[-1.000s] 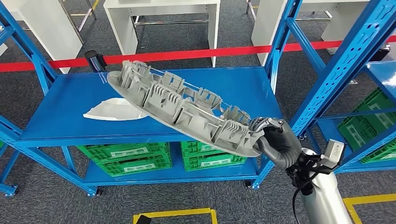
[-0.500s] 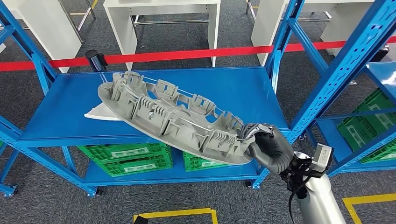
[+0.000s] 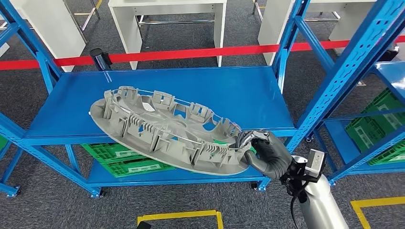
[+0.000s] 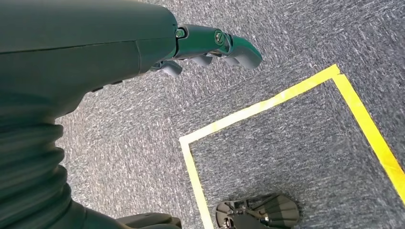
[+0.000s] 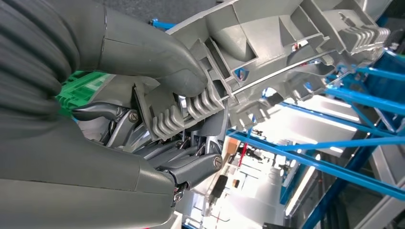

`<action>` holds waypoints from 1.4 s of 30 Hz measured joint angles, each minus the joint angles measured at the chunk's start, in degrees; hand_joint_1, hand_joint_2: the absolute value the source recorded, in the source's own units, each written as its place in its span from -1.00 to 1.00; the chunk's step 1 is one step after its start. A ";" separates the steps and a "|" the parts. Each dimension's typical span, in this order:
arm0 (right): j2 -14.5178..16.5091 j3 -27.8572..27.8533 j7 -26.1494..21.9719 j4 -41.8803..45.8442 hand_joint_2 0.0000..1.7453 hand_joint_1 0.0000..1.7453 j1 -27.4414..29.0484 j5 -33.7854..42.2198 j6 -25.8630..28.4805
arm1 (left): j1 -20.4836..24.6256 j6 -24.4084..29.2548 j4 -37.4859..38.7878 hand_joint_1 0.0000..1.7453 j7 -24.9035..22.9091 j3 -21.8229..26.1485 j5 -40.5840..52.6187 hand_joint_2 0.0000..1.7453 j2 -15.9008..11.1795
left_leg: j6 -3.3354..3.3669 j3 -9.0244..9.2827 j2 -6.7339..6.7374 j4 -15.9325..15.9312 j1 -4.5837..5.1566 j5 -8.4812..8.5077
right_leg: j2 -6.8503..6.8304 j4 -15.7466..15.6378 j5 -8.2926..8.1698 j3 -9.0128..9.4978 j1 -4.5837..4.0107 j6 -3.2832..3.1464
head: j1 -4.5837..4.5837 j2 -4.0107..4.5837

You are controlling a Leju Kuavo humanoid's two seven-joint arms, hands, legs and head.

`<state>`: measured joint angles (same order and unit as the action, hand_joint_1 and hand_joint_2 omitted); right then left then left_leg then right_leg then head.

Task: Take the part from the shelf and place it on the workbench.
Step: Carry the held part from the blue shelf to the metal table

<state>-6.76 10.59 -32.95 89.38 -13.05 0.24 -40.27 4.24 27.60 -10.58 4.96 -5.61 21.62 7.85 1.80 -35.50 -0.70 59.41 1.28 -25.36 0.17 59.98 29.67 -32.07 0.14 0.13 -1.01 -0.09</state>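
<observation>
The right hand (image 3: 265, 153) grips one edge of a round grey ribbed part (image 3: 165, 133), held in the air in front of the blue shelf (image 3: 229, 90). It reaches from the hand leftward, slightly away, ribs facing up. The left hand (image 4: 210, 45) hangs over carpet, fingers loosely apart, holding nothing.

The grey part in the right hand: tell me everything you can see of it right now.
The grey part is a round moulded wheel cover, plastic by the look, with its ribbed underside up: rows of clips, tabs and ribs along a smooth rim. It hangs in the air, tilted, in front of the blue shelf, its far side over the shelf's front edge. The right hand grips one edge, thumb pressed on a ribbed tab in the right wrist view. Nothing else visibly touches it.
</observation>
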 joint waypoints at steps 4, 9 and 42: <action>0.23 0.50 -0.18 -0.14 1.00 1.00 -0.14 -0.74 0.05 | -0.10 0.20 0.02 -1.00 -0.01 0.05 -0.02 1.00 -0.15 | -1.71 -0.88 0.03 1.53 -0.23 -1.35 | -0.15 -0.79 -1.34 -0.74 0.31 -1.42 | -0.19 0.00; 0.48 0.84 -0.42 -0.14 1.00 1.00 0.31 -2.14 0.44 | -0.16 0.29 0.03 -1.00 0.36 0.12 -0.17 1.00 -0.29 | -3.55 -4.23 0.20 15.14 -1.32 -10.25 | -0.32 -0.71 -3.25 -3.16 0.43 -1.72 | -0.61 0.00; 0.80 2.37 -1.80 4.92 1.00 1.00 6.74 -15.01 7.20 | 0.28 -1.05 -0.10 -1.00 -0.68 0.60 2.14 1.00 -0.64 | -4.02 -0.64 0.40 12.18 -2.20 -5.17 | -0.71 -1.77 -4.88 -4.13 0.20 -1.21 | -0.50 0.00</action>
<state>-5.97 12.96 -34.75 94.30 -6.30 -14.77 -33.07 4.53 26.55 -10.69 4.28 -5.01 23.76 7.21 -2.22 -36.14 -0.31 71.59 -0.92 -30.52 -0.54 58.21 24.79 -36.20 0.34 -1.08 -1.51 -0.09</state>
